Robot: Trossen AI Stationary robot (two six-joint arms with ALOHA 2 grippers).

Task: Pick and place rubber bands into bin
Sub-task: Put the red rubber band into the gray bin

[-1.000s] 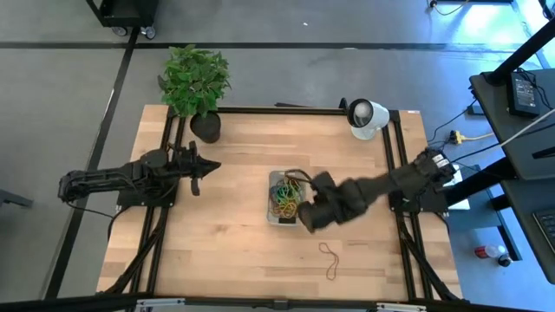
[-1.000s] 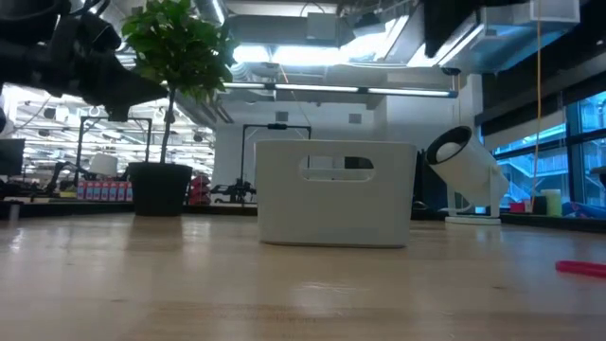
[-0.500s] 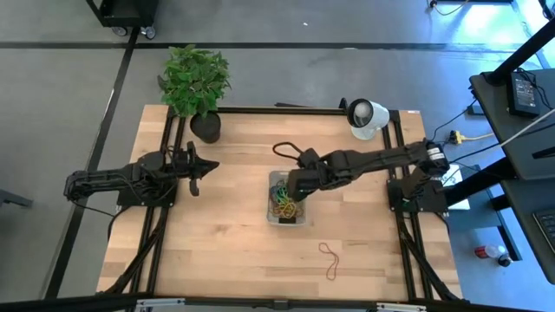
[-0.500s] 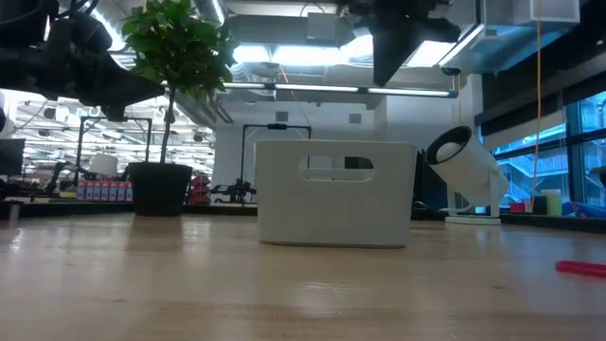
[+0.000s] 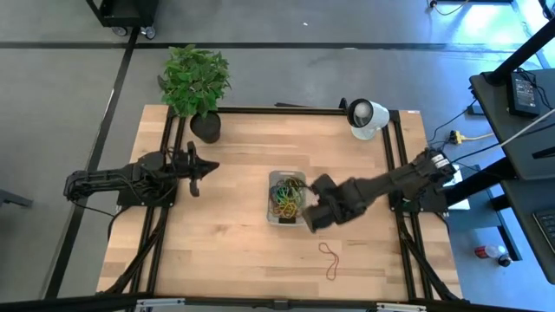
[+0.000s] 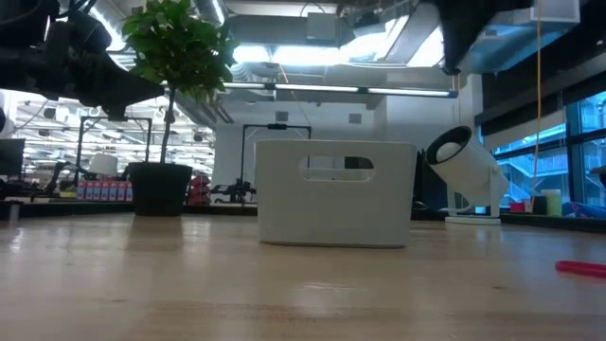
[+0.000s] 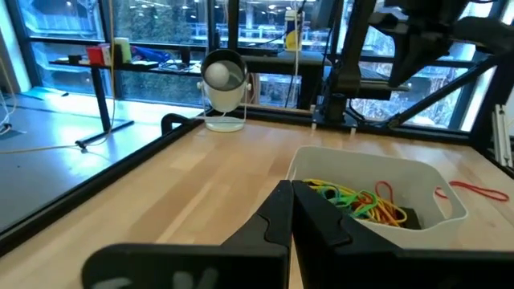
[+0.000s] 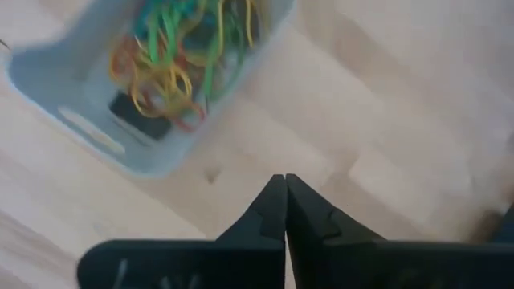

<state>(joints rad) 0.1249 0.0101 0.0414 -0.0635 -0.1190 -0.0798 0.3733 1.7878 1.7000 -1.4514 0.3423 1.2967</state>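
The bin (image 5: 270,206), a small translucent tray, sits mid-table holding a tangle of rubber bands (image 5: 286,196) in yellow, green, orange and red; the tangle also shows in the right wrist view (image 8: 173,60) and the left wrist view (image 7: 361,201). One reddish band (image 5: 329,258) lies flat on the wood nearer the table's near edge. My right gripper (image 5: 310,218) hovers just off the bin's near right corner, shut (image 8: 283,193) and holding nothing. My left gripper (image 5: 205,168) waits shut at the table's left, pointing toward the bin (image 7: 418,181).
A potted plant (image 5: 195,82) stands at the far left corner and a round white lamp (image 5: 366,117) at the far right. In the low view the bin (image 6: 336,194) stands mid-table, with the loose red band (image 6: 579,269) at the right. Bare wood surrounds the bin.
My right gripper swung from the bin's near right corner up over the bin's far end, then came back toward the near right corner, where it is now. The left arm kept still.
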